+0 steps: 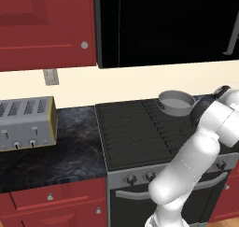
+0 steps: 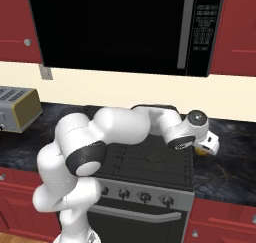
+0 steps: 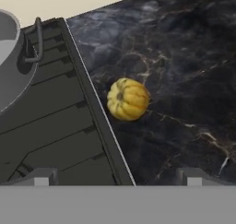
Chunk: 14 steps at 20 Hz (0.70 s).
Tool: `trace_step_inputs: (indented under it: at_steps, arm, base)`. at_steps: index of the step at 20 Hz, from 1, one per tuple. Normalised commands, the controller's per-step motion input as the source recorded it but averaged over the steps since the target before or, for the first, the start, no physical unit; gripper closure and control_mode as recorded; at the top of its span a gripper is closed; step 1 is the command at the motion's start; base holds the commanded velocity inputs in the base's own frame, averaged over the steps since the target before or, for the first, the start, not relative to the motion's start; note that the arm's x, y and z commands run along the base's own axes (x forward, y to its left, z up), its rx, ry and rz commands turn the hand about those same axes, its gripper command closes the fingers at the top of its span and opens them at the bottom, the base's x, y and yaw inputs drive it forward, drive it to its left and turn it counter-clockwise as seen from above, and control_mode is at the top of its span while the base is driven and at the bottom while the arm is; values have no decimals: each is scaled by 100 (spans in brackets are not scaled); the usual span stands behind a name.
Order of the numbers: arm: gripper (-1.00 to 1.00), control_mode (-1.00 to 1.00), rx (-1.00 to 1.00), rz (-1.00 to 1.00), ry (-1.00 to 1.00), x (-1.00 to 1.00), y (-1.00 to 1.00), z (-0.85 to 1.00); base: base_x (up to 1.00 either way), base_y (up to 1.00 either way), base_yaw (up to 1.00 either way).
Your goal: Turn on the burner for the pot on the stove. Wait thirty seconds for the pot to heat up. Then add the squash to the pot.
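While the arm reaches out to the right of the stove (image 1: 140,128), its gripper (image 3: 115,174) hangs spread wide and empty above the dark marble counter (image 3: 184,80). The squash (image 3: 127,99) lies there just beside the stove's edge, apart from the pot (image 1: 176,102). It looks small, hard, ribbed and liable to roll; pinch it across its middle.
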Motion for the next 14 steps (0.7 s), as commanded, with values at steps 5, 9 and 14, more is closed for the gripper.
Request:
trace_step_inputs:
  at_steps: [5, 9, 14]
  arm:
    - [-100, -100, 5, 0, -1, 27, -36, -19]
    - [-100, -100, 5, 0, 0, 30, -36, -16]
    - [-100, -100, 5, 0, 0, 21, -46, -2]
  base:
    - [0, 0, 0]
    - [0, 0, 0]
    - [0, 0, 0]
